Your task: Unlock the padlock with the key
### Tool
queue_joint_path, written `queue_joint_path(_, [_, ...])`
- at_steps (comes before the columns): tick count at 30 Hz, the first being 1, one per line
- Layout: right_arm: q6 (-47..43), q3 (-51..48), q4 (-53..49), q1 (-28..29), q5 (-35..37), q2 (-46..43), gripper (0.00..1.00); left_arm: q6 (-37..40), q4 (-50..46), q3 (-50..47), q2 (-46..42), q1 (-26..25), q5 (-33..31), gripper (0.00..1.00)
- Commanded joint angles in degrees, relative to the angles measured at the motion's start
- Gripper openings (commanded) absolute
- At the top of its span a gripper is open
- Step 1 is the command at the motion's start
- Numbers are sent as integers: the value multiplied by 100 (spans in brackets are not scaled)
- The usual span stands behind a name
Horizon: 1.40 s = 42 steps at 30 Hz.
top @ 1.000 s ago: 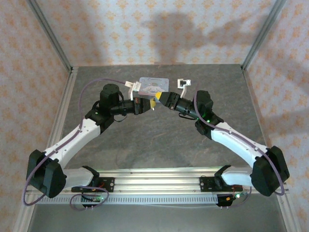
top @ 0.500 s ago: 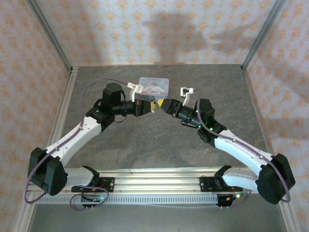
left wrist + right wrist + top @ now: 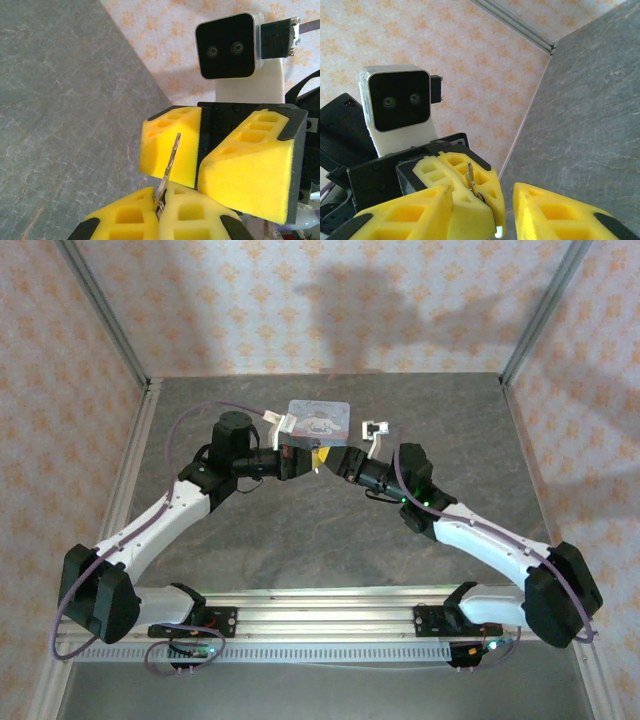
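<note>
My left gripper (image 3: 161, 192) is shut on the key (image 3: 170, 162), a thin pale metal sliver standing up from between its yellow pads. The key (image 3: 471, 179) also shows in the right wrist view, sticking out of the left gripper's pads. My right gripper (image 3: 482, 200) is open, its yellow fingers (image 3: 247, 172) straddling the tip of the left gripper, with a gap on one side. In the top view the left gripper (image 3: 306, 458) and right gripper (image 3: 338, 462) meet tip to tip above the middle of the table. The padlock is hidden.
A pastel blue-pink tin (image 3: 320, 421) lies just behind the two grippers. The right arm's wrist camera sits to its right. The grey stone-look table (image 3: 320, 540) is fenced by metal rails and patterned walls.
The right arm has swung in, bringing its gripper lower and closer around the left gripper's tip. Its jaws have widened a little. The left gripper still holds the key.
</note>
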Motion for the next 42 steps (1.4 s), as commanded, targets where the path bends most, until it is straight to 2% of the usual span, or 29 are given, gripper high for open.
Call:
queue_joint_path(1, [18,236,297,61,40,78,35,17,111,26,-180,-93,371,0])
queue_joint_path(8, [44,215,287,65,252,83,34,80,23,25,-186,-94,397,0])
queue_joint_path(14, [-32,104,-52,48,757,-147,35,139,-86,52,-228,-94,391,0])
queue_joint_path(23, [-17,132,-93,48,424,-186,39,178,-153,75,-232,-90,418,0])
queue_joint_path(29, [53,156,29,56,115,-133,28,179,-153,97,-226,-95,416,0])
queue_joint_path(31, [77,180,92,61,-8,-69,22,177,-155,102,-211,-89,415,0])
queue_joint_path(35, [115,202,274,61,-203,33,2,203,-191,106,-173,-95,396,0])
queue_joint_path(41, [-269,271,35,56,-205,-5,0,602,-643,175,-271,-95,143,0])
queue_joint_path(42, [-376,293,-27,56,-210,-23,0,684,-737,190,-310,-95,79,7])
